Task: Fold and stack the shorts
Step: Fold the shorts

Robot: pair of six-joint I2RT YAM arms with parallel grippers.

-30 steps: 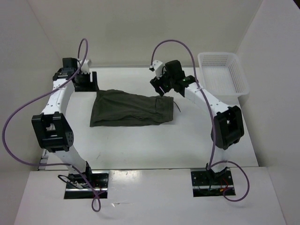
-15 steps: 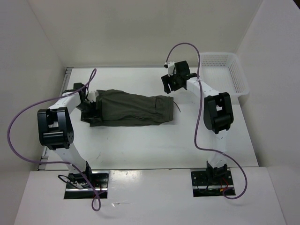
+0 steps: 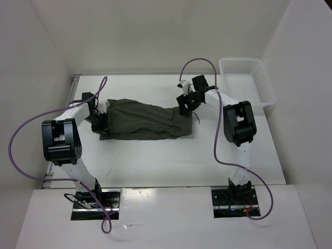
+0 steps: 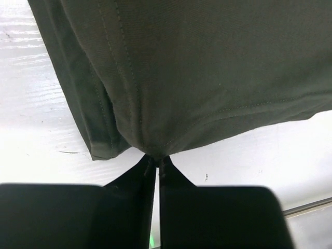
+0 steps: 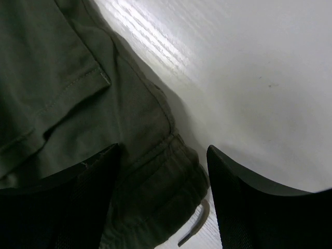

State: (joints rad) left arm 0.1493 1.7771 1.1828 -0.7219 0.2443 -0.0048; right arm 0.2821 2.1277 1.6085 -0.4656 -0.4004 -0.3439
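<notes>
Both arms came down onto the shorts [image 3: 145, 119] within the last second. They lie flat, left of the white basket [image 3: 246, 78], long axis pointing toward it. Hem end, farthest from basket: left gripper [image 4: 157, 158] pinched shut on cloth. Basket-side waistband: right gripper [image 5: 163, 150] wide, astride it, holding nothing.

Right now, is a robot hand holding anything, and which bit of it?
The left gripper is pinched shut on the dark olive-green fabric shorts, at a leg hem. The right gripper is open over the waistband, holding nothing.
</notes>
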